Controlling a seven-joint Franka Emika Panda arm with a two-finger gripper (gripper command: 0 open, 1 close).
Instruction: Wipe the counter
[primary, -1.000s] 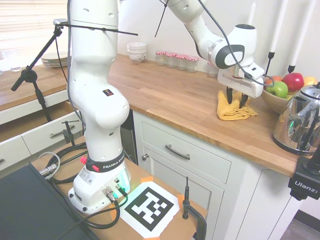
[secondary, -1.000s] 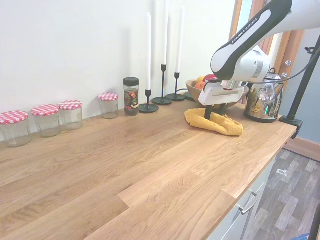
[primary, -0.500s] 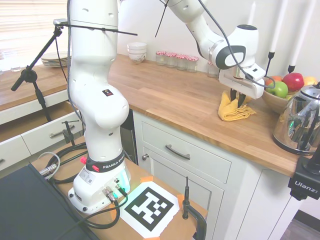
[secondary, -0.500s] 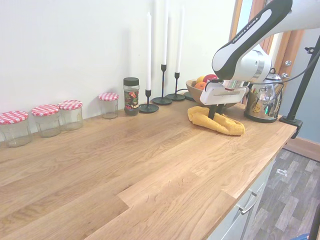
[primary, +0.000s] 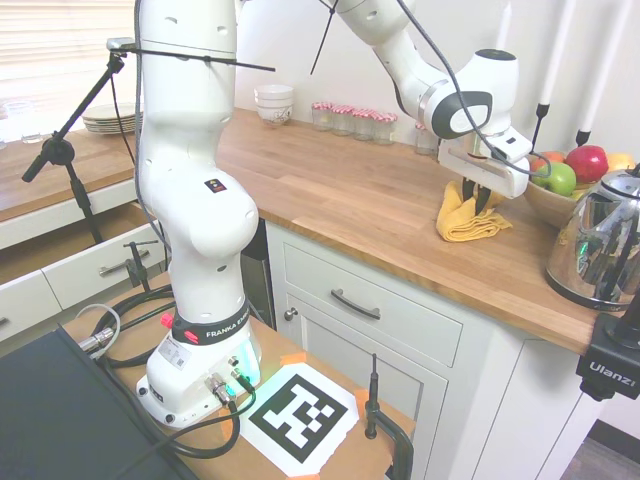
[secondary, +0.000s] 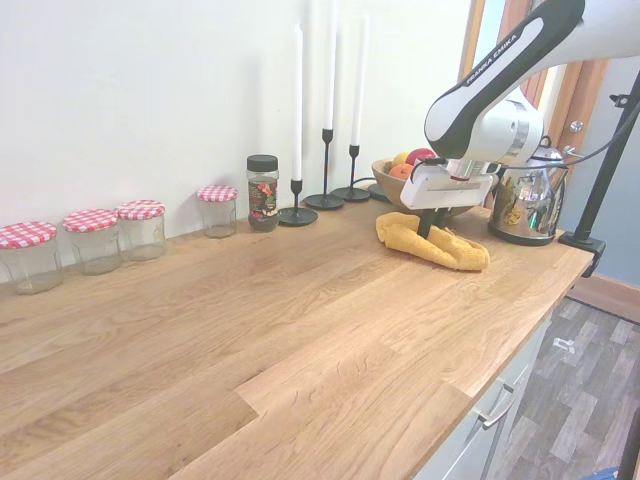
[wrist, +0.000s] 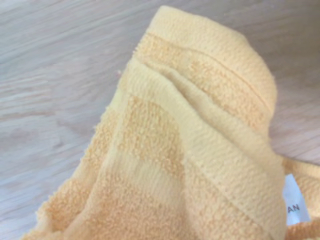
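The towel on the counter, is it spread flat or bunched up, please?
Bunched up. The yellow towel lies in a crumpled heap on the counter, one part drawn upward under the gripper; folds show in the wrist view.

We are seeing four glass jars with red-checked lids (secondary: 92, 238) standing in a row along the wall, and a dark-capped spice jar (secondary: 262, 192) standing just beside the last of them. Three black candlesticks with tall white candles (secondary: 325, 120) are standing next to it. A fruit bowl (primary: 553, 207) holding a red apple (primary: 587, 162) and a green apple (primary: 559, 178) is sitting near a steel kettle (primary: 600, 245). We are also seeing stacked white bowls (primary: 274, 103) and stacked plates (primary: 110, 118) at the far end.
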